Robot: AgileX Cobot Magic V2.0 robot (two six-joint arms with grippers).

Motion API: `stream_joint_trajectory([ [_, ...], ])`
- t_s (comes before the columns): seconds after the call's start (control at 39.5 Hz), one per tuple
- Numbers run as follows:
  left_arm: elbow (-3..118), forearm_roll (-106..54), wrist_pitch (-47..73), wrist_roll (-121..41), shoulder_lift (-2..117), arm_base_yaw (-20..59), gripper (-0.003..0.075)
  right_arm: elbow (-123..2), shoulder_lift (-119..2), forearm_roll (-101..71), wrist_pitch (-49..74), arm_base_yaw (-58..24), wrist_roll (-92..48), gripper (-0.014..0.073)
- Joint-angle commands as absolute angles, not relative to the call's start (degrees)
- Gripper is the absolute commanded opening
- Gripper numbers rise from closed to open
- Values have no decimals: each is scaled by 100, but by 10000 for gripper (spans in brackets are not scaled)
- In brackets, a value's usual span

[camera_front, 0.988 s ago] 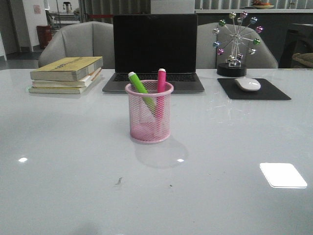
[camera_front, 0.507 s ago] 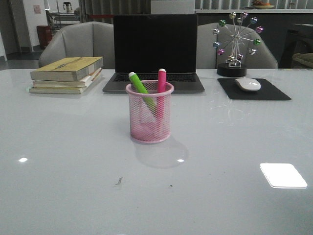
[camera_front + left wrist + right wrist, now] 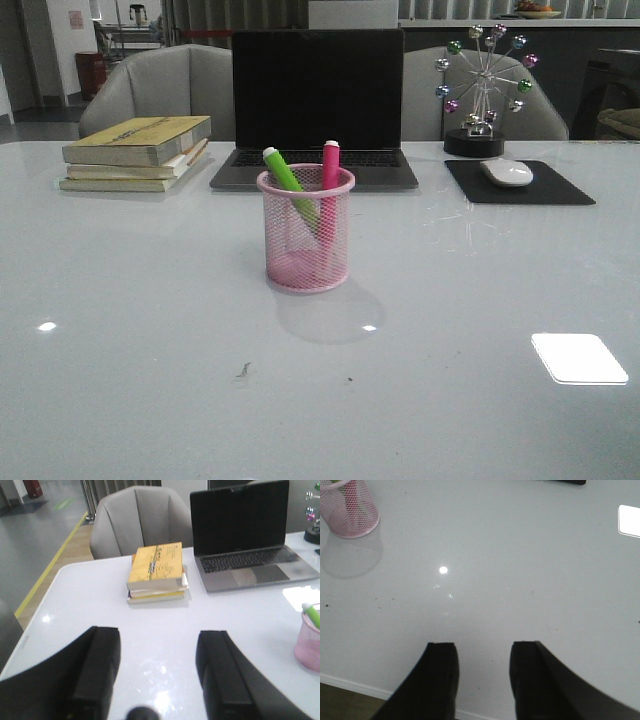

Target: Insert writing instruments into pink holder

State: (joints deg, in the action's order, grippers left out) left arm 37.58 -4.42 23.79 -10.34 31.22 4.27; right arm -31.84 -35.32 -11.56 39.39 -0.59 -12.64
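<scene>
Nothing is seen to have moved since the earlier front views: left of the cup the books [image 3: 137, 152] lie stacked, the green marker [image 3: 290, 183] leans and the pink marker [image 3: 328, 188] stands nearly upright in the pink cup [image 3: 305, 230], near the laptop [image 3: 316, 108]. Left gripper [image 3: 157, 672] and right gripper [image 3: 482, 680] are held spread and empty, well apart from the cup. Markers are judged light, stiff and smooth, best pinched mid-barrel; the mesh cup is judged light and easily tipped.
</scene>
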Motion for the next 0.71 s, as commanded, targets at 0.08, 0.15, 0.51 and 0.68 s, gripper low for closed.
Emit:
stream_joint_trajectory([
  [0.08,3651,-480,2417,-1039,2765,419,403,-3350,-3512,-1162,3519,-19,-1304,384],
  [0.15,3555,-480,2497,-1039,2658,419,403,-3350,-3512,-1162,3519,-19,-1304,384],
  [0.51,3428,-487,2474,-1029,2607,419,403,-3350,-3512,-1162,3513,-19,-1304,300],
  [0.68,3428,-487,2473,-1029,2607,419,403,-3350,-3512,-1162,3513,-19,-1304,143],
])
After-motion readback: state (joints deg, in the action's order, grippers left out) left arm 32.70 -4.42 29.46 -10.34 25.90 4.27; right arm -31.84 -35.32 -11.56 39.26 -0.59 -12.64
